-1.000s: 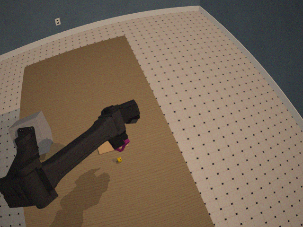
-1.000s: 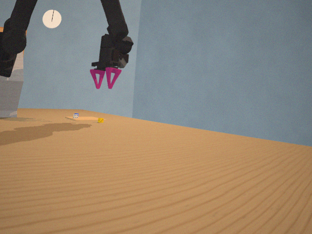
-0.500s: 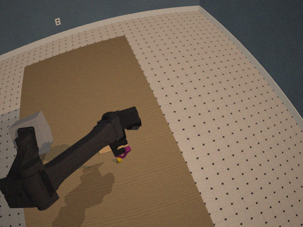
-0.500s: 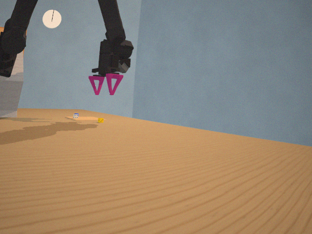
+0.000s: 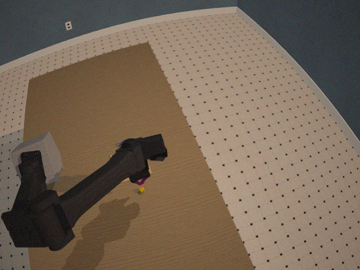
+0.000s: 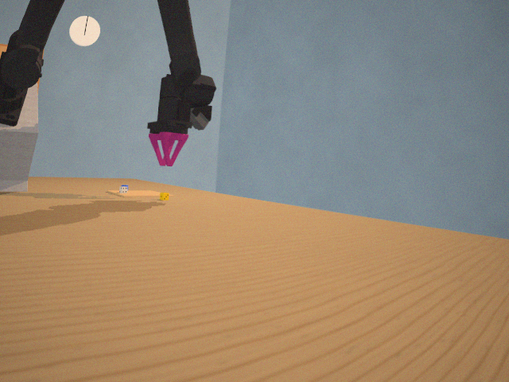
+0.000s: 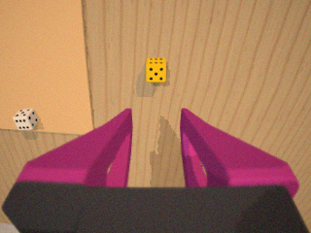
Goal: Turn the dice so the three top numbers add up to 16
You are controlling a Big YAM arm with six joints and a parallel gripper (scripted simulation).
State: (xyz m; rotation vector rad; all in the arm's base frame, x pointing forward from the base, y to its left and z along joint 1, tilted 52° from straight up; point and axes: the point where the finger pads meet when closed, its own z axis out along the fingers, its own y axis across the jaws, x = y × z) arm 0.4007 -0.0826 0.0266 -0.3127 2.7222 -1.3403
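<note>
Currently released, with nothing gripped by the tool (image 5: 140, 183) (image 6: 166, 165) (image 7: 156, 111) above the tabletop (image 5: 110, 87) (image 6: 287, 287) (image 7: 248, 53).

Look between the magenta fingertips: a narrow gap, free of any die. Find the yellow die (image 5: 142, 189) (image 6: 164, 196) (image 7: 155, 71) lower than the tool, just ahead of the fingertips in the wrist view, off the mat and directly on the tabletop, with five pips on one visible face. Find the tan mat (image 5: 149, 168) (image 6: 143, 192) (image 7: 44, 63) left of the tool in that view, partly hidden by the arm (image 5: 98, 180) (image 6: 176, 37) from above. See the white die (image 6: 123, 190) (image 7: 25, 119) farther left, by the near mat edge. Spot the blue die (image 5: 121, 143) (image 6: 124, 185) across the arm from the tool in the top view; cannot tell its top number.
</note>
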